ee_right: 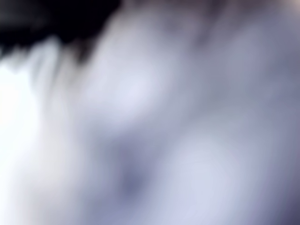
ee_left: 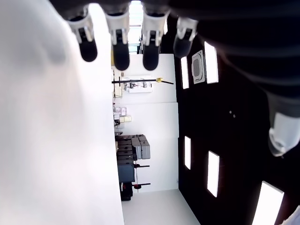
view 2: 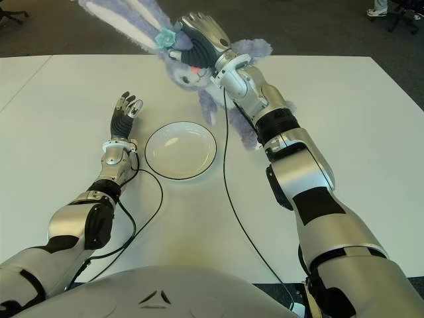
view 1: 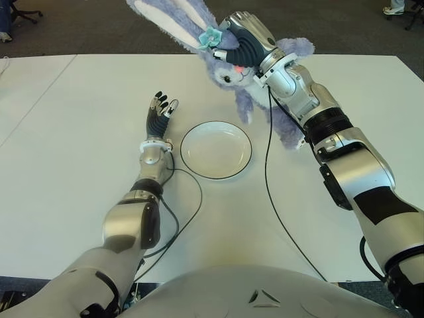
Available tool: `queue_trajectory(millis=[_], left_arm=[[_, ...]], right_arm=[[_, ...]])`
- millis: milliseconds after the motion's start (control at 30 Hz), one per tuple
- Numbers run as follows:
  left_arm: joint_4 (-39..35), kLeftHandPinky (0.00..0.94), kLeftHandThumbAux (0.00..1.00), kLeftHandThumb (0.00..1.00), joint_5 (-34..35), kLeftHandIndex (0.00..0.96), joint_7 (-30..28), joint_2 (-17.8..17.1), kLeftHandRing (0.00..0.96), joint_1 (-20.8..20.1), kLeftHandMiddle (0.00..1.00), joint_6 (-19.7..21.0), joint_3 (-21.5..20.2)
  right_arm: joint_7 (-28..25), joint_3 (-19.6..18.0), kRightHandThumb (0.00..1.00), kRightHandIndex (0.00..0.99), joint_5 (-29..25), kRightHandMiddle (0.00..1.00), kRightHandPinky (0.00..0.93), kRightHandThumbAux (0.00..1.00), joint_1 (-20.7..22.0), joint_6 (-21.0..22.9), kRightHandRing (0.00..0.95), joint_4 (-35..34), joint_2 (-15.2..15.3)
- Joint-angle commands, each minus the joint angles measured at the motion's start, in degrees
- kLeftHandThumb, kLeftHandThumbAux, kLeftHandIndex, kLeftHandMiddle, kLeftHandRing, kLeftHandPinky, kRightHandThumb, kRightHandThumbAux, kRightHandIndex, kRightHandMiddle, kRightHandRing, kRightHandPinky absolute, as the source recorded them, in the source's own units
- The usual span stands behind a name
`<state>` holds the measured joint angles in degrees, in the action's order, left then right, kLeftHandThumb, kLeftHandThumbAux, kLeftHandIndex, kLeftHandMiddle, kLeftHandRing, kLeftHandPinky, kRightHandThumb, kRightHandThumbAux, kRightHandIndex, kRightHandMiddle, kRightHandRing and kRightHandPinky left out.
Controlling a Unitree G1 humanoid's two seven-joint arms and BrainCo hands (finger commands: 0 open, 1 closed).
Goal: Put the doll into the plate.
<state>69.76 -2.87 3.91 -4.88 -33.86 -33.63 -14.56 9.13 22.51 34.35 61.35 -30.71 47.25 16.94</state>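
A: Doll [view 1: 228,69] aloft: a lilac plush rabbit with long ears and a teal bow, clamped about the head by the right hand [view 1: 244,41]. It hangs above the far side of the white bench [view 1: 79,165], body and legs trailing down beside the forearm. Right wrist view is nothing but lilac fur, pressed close.

B: Plate [view 1: 216,150]?

A: White, dark-rimmed, bare, on the bench nearer the robot than the doll. The doll looks to be beyond its far rim and somewhat to the right, not over the dish.

B: Left hand [view 1: 160,112]?

A: Just left of the plate, fingers stretched out and relaxed, holding nothing. Its wrist view confirms straight fingertips and no object. Whether it touches the bench, I cannot tell.

B: Risks from here?

A: My reading, several. The grip is on the head only, so the limp body may swing and land draped over the rim instead of inside. The doll looks large against the plate; ears or legs will likely spill over. A dangling leg could drag and shove the plate. Also a black cable [view 1: 268,165] runs over the bench beside the plate, under the right arm, and a low descent might snag it.
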Motion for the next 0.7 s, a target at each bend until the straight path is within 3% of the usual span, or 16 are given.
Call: queue_trajectory(millis=[33, 267, 433, 700], left_arm=[[8.11, 0.090, 0.496, 0.000, -0.59, 0.060, 1.01, 4.11, 0.114, 12.68, 0.122, 8.03, 0.59], [8.12, 0.075, 0.508, 0.000, -0.65, 0.049, 0.89, 4.14, 0.111, 12.62, 0.124, 8.13, 0.67], [8.16, 0.063, 0.498, 0.000, -0.83, 0.038, 1.10, 4.11, 0.101, 12.48, 0.117, 8.70, 0.87], [8.19, 0.074, 0.501, 0.000, -0.90, 0.046, 1.45, 4.16, 0.105, 12.21, 0.125, 9.35, 0.97]], right_arm=[[-2.50, 0.53, 0.582, 0.714, -0.66, 0.832, 0.679, 0.673, -0.40, -0.59, 0.830, -1.08, -1.52], [-4.07, 0.04, 0.593, 0.630, -1.23, 0.821, 0.662, 0.672, 0.43, 0.32, 0.824, -3.08, -2.89], [-5.17, -0.21, 0.614, 0.710, -2.60, 0.824, 0.529, 0.681, 0.19, -1.64, 0.805, -2.96, -3.90], [-5.55, 0.48, 0.623, 0.719, -2.86, 0.829, 0.587, 0.685, -0.96, -2.80, 0.811, -3.47, -5.73]])
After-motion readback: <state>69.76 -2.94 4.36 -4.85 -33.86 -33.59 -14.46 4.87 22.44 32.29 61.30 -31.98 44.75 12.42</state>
